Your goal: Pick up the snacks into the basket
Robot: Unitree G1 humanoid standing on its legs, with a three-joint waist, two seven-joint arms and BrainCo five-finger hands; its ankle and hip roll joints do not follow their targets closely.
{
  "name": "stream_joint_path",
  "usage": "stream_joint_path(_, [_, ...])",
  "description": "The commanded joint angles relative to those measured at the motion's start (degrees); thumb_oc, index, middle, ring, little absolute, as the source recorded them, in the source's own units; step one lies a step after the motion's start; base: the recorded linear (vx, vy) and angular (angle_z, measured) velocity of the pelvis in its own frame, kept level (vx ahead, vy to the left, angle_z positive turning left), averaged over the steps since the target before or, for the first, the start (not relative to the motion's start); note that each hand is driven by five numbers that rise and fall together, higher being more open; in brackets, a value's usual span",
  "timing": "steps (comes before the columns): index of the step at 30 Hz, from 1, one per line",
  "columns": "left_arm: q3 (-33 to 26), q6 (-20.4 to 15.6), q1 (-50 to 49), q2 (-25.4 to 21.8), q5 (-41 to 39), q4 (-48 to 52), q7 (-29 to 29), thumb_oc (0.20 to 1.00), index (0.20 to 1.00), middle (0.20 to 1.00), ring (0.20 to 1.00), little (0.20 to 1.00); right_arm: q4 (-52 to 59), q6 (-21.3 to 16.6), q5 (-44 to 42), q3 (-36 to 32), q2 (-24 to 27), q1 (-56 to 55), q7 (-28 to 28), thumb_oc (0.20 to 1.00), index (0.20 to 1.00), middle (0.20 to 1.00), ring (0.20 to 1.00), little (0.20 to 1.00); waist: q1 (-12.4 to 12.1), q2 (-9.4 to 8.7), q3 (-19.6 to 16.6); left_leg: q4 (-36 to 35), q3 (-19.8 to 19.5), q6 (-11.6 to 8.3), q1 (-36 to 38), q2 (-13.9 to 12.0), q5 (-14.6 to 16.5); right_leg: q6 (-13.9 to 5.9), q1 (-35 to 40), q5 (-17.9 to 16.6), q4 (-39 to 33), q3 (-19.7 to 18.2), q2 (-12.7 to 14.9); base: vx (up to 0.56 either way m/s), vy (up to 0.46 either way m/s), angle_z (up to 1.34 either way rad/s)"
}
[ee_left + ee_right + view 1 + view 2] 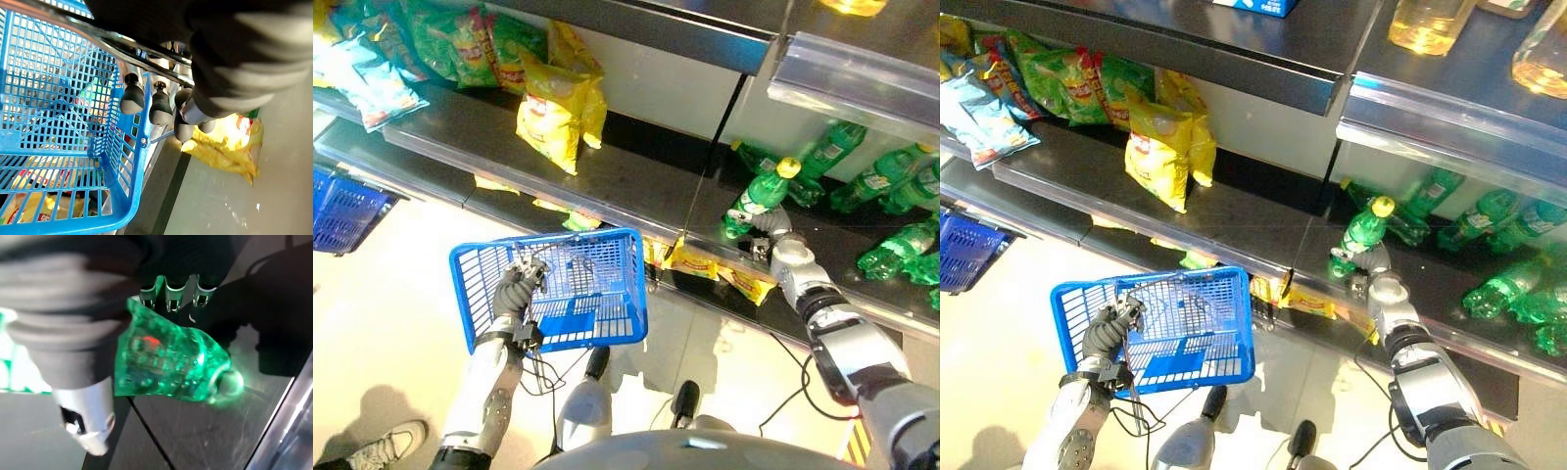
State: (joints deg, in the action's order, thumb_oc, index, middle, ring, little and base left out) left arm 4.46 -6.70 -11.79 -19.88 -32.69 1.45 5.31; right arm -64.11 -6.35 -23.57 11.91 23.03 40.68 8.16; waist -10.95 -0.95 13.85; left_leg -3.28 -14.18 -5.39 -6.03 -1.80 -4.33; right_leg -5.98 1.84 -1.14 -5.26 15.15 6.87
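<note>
A: What's at nine o'clock?
B: The left hand curls round the metal handle of the blue basket; yellow chip bags stand at eleven. Their print is unreadable.
A: And at three?
B: The right hand is open around a green bottle on the shelf, other bottles beside it.

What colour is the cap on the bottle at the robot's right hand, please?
Yellow, on the green bottle; clearest in the left eye view.
</note>
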Motion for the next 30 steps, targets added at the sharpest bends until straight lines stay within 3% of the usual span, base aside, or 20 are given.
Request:
stream_joint_path(1, [0.8, -7.4, 3.6, -2.7, -0.9, 13.0, -0.7, 0.200, 0.200, 0.200, 0.200, 0.200, -0.5, -2.7, -2.0, 0.9, 2.2, 6.3, 1.5, 1.000, 1.000, 1.000, 1.000, 1.000, -1.9, -0.09, -1.7, -0.9, -0.5, 4.01, 0.4, 4.2, 2.6, -1.68, -2.6, 3.4, 8.2, 1.1, 2.4, 0.01, -0.016, 0.33])
stream_joint_path(4, [1.1, -7.3, 3.8, -3.4, -0.9, 13.6, -0.8, 0.200, 0.200, 0.200, 0.200, 0.200, -1.1, -2.8, -2.8, 0.4, 2.8, 6.9, 1.7, 1.000, 1.000, 1.000, 1.000, 1.000, -2.7, 0.62, -1.5, -0.9, -2.0, 3.92, -0.5, 4.7, 2.1, -1.78, -2.8, 3.8, 8.7, 2.8, 2.8, 0.00, -0.012, 0.34])
stream_joint_path(5, [1.1, -7.4, 3.8, -3.5, -1.0, 13.6, -0.9, 0.200, 0.200, 0.200, 0.200, 0.200, -1.2, -2.8, -2.9, 0.3, 3.0, 7.0, 1.7, 0.561, 0.561, 0.561, 0.561, 0.561, -3.0, 0.80, -1.5, -0.9, -2.3, 3.90, -0.7, 4.8, 2.0, -1.78, -2.8, 3.9, 8.8, 3.2, 2.8, 0.01, -0.011, 0.40])
stream_joint_path(6, [1.1, -7.3, 3.6, -3.6, -0.9, 13.6, -0.9, 0.200, 0.200, 0.200, 0.200, 0.200, -1.4, -2.8, -3.6, -0.4, 2.8, 6.9, 1.9, 0.200, 0.200, 0.200, 0.200, 0.200, -3.1, 1.05, -1.5, -0.9, -2.8, 3.87, -0.9, 4.9, 1.9, -1.81, -2.8, 4.0, 9.0, 3.8, 3.0, 0.01, -0.004, 0.30])
stream_joint_path(19, [0.4, -7.6, 4.4, -2.9, -1.0, 13.6, 0.4, 0.200, 0.200, 0.200, 0.200, 0.200, 5.5, -4.0, -1.2, -1.2, -0.4, -0.2, 4.5, 0.200, 0.200, 0.200, 0.200, 0.200, -2.9, 1.56, -2.8, -1.1, -4.2, 4.06, -0.2, 5.5, 1.9, -2.00, -1.7, 4.6, 9.4, 5.3, 3.8, 0.00, 0.019, 0.14])
stream_joint_path(26, [-1.5, -8.1, 5.0, -1.8, -0.7, 12.8, 1.0, 0.200, 0.200, 0.200, 0.200, 0.200, 27.5, -5.4, 9.1, -0.6, -1.5, -11.3, 6.9, 0.200, 0.200, 0.200, 0.200, 0.200, -1.2, 0.77, -3.8, -1.0, -2.5, 4.48, 0.3, 5.5, 2.4, -2.38, -1.4, 3.7, 8.1, 3.5, 4.2, -0.03, 0.033, -0.02])
stream_joint_path(30, [-2.5, -8.3, 5.2, -1.7, -0.3, 11.9, 1.0, 0.200, 0.200, 0.200, 0.200, 0.200, 40.4, -6.6, 15.1, -0.4, -0.5, -17.7, 5.2, 0.200, 0.200, 0.200, 0.200, 0.200, 0.1, -0.08, -4.1, -1.2, -1.9, 4.61, 0.8, 5.5, 2.5, -2.30, -1.5, 3.8, 8.2, 2.8, 4.4, -0.01, 0.009, -0.01])
